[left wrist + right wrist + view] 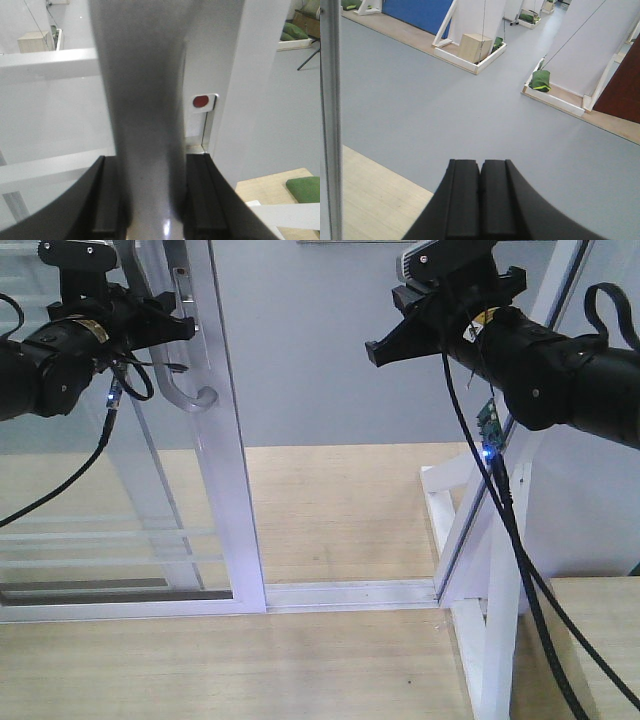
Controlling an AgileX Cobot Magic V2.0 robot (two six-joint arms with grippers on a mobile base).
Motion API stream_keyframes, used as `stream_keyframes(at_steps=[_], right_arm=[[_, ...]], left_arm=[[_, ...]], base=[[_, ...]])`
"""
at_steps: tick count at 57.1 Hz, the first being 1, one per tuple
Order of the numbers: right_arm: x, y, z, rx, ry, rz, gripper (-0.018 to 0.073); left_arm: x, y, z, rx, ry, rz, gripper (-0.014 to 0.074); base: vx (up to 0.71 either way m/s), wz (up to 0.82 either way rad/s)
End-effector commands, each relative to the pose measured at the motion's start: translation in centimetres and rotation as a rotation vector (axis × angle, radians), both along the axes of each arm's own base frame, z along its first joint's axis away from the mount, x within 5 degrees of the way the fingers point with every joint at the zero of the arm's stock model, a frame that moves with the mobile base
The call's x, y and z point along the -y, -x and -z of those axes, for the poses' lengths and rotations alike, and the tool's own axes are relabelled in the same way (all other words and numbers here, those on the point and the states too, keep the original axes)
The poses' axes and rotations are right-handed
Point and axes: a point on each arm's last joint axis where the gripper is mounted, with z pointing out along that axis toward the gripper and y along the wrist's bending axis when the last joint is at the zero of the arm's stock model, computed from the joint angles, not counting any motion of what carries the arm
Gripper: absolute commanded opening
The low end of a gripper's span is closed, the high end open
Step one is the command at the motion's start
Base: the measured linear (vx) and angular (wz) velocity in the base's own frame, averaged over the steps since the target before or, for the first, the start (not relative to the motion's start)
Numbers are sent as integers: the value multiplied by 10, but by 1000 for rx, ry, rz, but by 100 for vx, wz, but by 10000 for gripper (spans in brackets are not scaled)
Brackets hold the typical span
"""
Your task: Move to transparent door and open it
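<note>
Left fingers (106, 200) pinching the handle (145, 100), right fingers (465, 195) pressed together: slide the transparent door (225, 440) straight along its track (350, 592).

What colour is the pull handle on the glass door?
The pull handle is grey; clearest in the front-facing view.

Wooden floor (340, 520) (grey beyond) bears a white track (350, 592), the transparent door (226, 460) standing in it.
</note>
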Motion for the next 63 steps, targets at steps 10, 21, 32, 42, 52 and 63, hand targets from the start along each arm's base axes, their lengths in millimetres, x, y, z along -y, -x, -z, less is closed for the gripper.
stream_keyframes(at_steps=[10,21,32,42,52,63], right_arm=[[4,3,-37,157,-44,7,-9],[4,3,-37,157,-44,7,-9],[4,3,-37,159,-45,7,-9],[4,3,-37,158,-45,7,-9],[4,3,-37,158,-45,7,-9],[4,3,-37,158,-44,7,-9]], left_arm=[[-21,4,-48,138,36,-48,-8],[-49,7,-56,117,26,-116,-8],[-61,8,-57,98,20,-148,-6],[-68,7,-57,99,20,-164,-6],[-68,8,-57,97,6,-161,-6],[-68,12,-61,81,-22,-162,-6]], base=[[0,0],[0,0],[0,0],[0,0],[0,0],[0,1]])
